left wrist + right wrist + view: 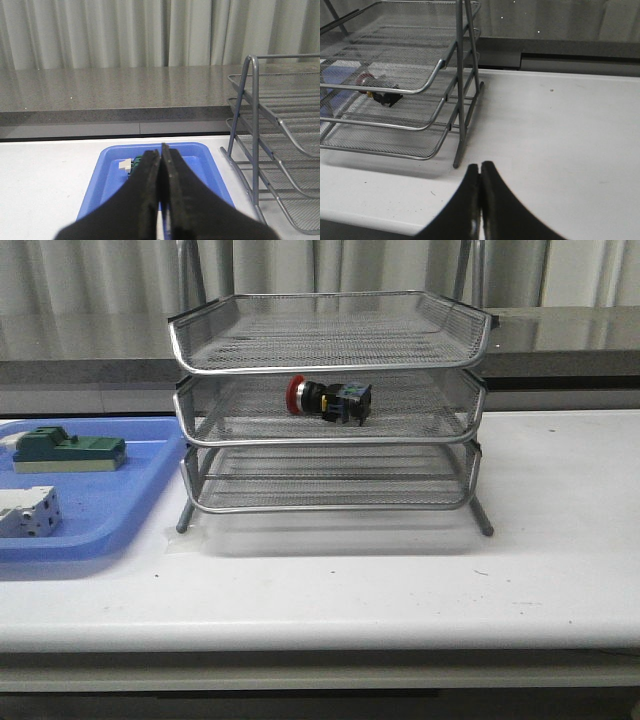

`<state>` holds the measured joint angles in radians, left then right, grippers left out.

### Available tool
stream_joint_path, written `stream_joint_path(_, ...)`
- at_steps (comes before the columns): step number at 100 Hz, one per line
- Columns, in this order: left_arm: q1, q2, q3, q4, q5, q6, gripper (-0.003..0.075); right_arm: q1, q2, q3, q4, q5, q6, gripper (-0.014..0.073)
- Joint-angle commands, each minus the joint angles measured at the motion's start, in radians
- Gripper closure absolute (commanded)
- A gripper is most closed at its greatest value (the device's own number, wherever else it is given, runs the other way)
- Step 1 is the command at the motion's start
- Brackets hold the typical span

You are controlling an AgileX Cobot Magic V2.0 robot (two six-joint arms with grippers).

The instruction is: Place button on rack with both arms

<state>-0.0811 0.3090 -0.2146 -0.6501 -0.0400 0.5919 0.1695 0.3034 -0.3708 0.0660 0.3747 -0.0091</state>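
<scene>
Placement looks finished, red-headed black push-button [329,399] lying in silver wire-mesh rack's [330,435] middle tier near the tabletop's far edge, both grippers' fingers pressed together empty, needing nothing further.

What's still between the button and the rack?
Nothing visible. The button already lies on its side in the rack's middle tier. Both end effectors, left and right, are shut and away from it.

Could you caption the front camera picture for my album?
Red-headed push-button switch lying on the middle tier of a silver wire-mesh three-tier rack beside a flat blue plastic tray.
</scene>
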Motion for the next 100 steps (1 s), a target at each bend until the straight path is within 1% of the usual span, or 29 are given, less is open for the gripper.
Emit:
stream_joint_path(1,0.000,0.007,-0.030,-0.002,-0.060,-0.009,0.0741,-0.006,-0.030,-0.013,-0.017,-0.071,-0.012,0.0651)
stream_joint_path(79,0.000,0.007,-0.030,-0.002,-0.060,-0.009,0.0741,-0.006,-0.034,-0.012,-0.017,-0.072,-0.012,0.0651)
stream_joint_path(91,0.000,0.007,-0.030,-0.002,-0.060,-0.009,0.0741,-0.006,-0.034,-0.005,-0.036,-0.081,-0.012,0.0651)
stream_joint_path(100,0.000,0.007,-0.030,-0.002,-0.060,-0.009,0.0741,-0.006,-0.041,0.027,-0.076,-0.131,-0.011,0.0651)
